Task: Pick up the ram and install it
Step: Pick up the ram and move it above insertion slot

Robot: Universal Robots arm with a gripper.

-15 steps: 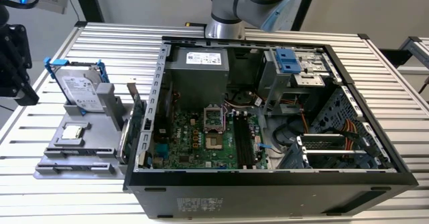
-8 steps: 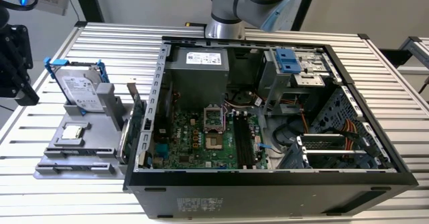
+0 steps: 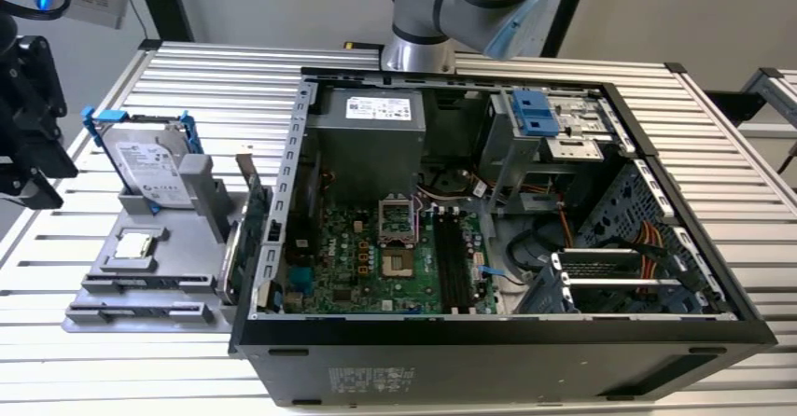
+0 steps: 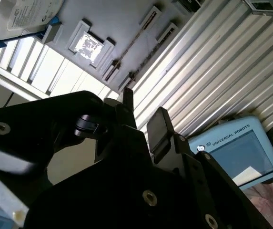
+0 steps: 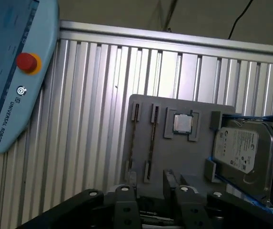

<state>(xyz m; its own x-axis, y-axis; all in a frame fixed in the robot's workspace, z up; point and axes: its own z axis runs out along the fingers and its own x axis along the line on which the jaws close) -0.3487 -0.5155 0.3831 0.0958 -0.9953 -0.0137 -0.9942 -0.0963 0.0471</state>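
The ram appears as thin dark strips standing on edge (image 5: 151, 138) in the narrow slots of a grey holder (image 5: 174, 152); its colour cannot be made out. The same strips (image 4: 138, 36) and holder (image 4: 117, 19) show in the second wrist view. My gripper (image 5: 174, 180) hovers off the holder's edge, apart from it. Its two fingers are open, with nothing between them (image 4: 143, 112). In the exterior view the arm's black wrist assembly (image 3: 32, 117) hangs at the left, beside the holder (image 3: 187, 248).
The holder also carries a hard drive in a blue frame (image 3: 156, 164), a processor chip (image 3: 134, 245) and an upright green card (image 3: 256, 225). An open computer case (image 3: 498, 332) with dark memory slots (image 3: 451, 257) lies to the exterior view's right. A teach pendant (image 5: 7, 71) rests on the slatted table.
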